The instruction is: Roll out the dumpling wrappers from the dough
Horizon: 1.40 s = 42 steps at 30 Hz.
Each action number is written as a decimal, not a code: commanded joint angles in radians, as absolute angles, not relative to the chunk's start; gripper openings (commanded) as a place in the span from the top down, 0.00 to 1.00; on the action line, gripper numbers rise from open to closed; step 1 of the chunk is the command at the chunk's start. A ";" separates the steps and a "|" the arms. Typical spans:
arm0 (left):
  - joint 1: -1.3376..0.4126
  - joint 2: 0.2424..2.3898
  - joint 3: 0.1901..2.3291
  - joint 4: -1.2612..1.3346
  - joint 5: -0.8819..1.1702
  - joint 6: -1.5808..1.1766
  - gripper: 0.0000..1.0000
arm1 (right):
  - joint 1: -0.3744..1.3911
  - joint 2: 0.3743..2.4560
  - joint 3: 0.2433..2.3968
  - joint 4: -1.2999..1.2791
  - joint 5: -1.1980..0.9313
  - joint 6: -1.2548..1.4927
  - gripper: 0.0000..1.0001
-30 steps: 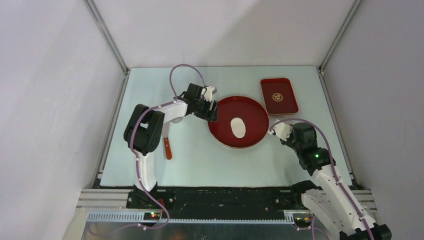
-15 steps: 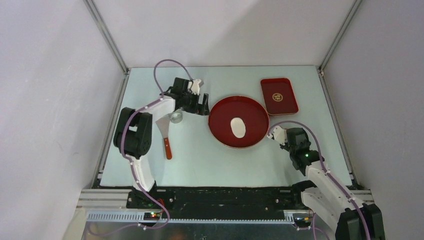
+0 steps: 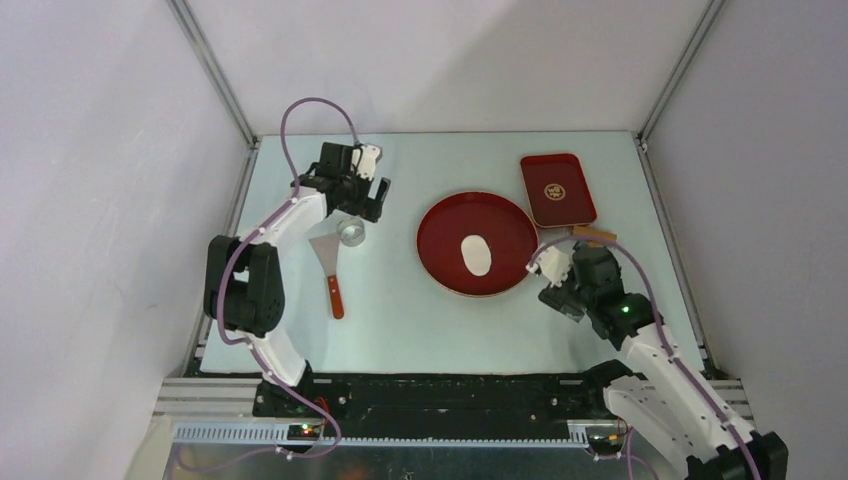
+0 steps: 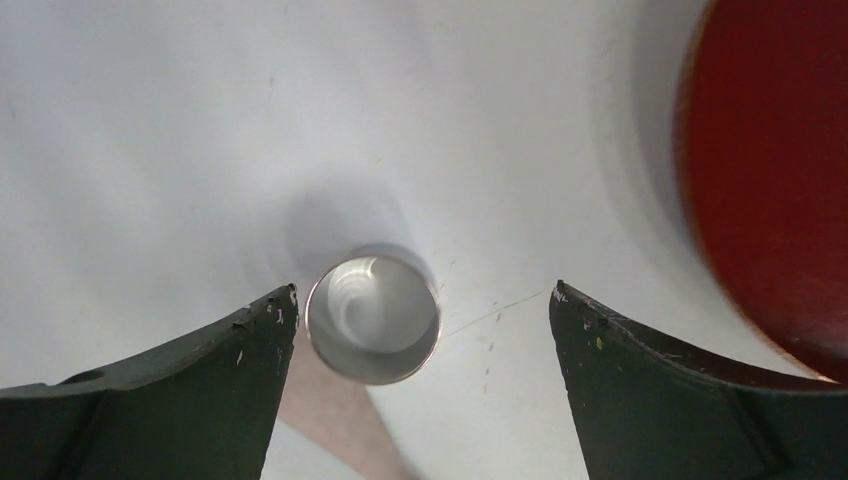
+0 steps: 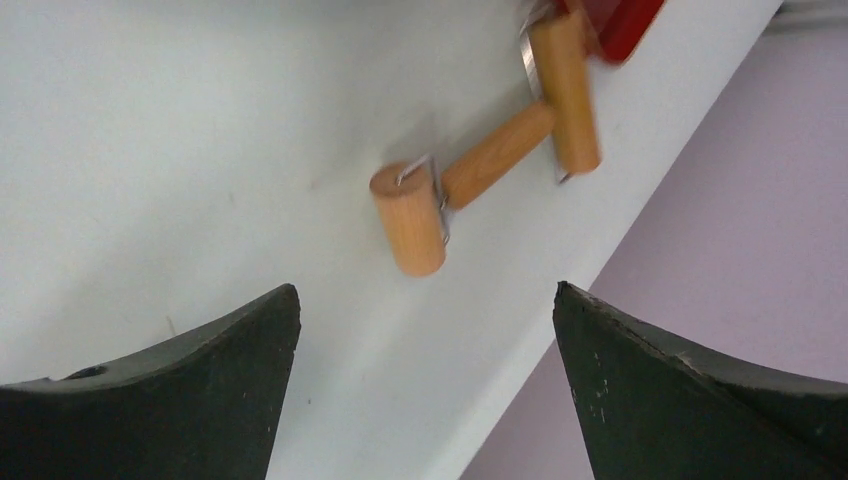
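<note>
Progress is judged to be about midway: the flattening looks done, the cutting not yet begun. Nearest, at the lower right of the overhead view, the right gripper (image 5: 425,290) is seen with its jaws spread wide and nothing between them. The wooden roller (image 5: 497,155) lies loose on the table (image 3: 420,330) just beyond it, in the upper middle of the wrist view.

Further in, at the centre of the overhead view, the dough (image 3: 477,255) is found as a flat white oval sheet on the round red plate (image 3: 440,215). No round wrappers can be made out anywhere. To the left, a scraper (image 3: 330,262) with a red handle lies on the table, and the metal ring cutter (image 4: 373,318) stands just beside its blade.

Over that ring the left gripper (image 3: 357,205) is held fully open, the ring sitting on the table below the jaws, not gripped. Farthest, at the upper right, a red tray (image 3: 557,190) is seen with no dough on it. What is left, by this reading, is for the ring to be taken up, pressed into the sheet and the discs lifted out.
</note>
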<state>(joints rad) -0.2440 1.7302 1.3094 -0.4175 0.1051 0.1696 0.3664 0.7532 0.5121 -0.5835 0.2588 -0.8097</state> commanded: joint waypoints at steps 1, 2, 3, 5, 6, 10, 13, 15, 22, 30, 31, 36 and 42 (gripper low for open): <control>-0.237 1.755 1.291 -0.483 -0.013 0.218 0.00 | 0.386 0.704 0.694 -0.681 0.070 -0.692 0.01; -0.235 1.766 1.287 -0.488 -0.038 0.211 0.00 | 0.390 0.702 0.707 -0.681 0.029 -0.681 0.01; -0.230 1.773 1.284 -0.492 -0.044 0.199 0.00 | 0.397 0.699 0.728 -0.676 -0.003 -0.664 0.01; -0.222 1.797 1.284 -0.498 -0.058 0.183 0.00 | 0.406 0.698 0.741 -0.662 -0.060 -0.649 0.01; -0.218 1.816 1.287 -0.501 -0.066 0.177 0.00 | 0.408 0.698 0.743 -0.657 -0.088 -0.641 0.01; -0.199 1.844 1.311 -0.520 -0.078 0.157 0.00 | 0.402 0.690 0.728 -0.616 -0.137 -0.624 0.01; -0.194 1.864 1.322 -0.552 -0.069 0.160 0.06 | 0.400 0.669 0.710 -0.587 -0.142 -0.623 0.01; -0.195 1.868 1.322 -0.563 -0.064 0.160 0.07 | 0.399 0.650 0.697 -0.579 -0.143 -0.624 0.01; -0.193 1.881 1.342 -0.581 -0.060 0.168 0.11 | 0.396 0.612 0.675 -0.574 -0.160 -0.621 0.01; -0.187 1.901 1.377 -0.588 -0.042 0.190 0.11 | 0.399 0.611 0.668 -0.570 -0.169 -0.620 0.01; -0.181 1.907 1.385 -0.588 -0.037 0.192 0.11 | 0.399 0.611 0.667 -0.570 -0.169 -0.620 0.01; -0.169 1.924 1.402 -0.588 -0.010 0.196 0.17 | 0.403 0.612 0.661 -0.567 -0.166 -0.622 0.01; -0.166 1.934 1.411 -0.589 -0.008 0.208 0.24 | 0.408 0.613 0.660 -0.565 -0.161 -0.623 0.01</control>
<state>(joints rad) -0.1753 1.9236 1.3724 -0.5911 -0.0219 0.1841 0.4011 0.6186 0.6678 -0.6079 -0.1490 -0.6353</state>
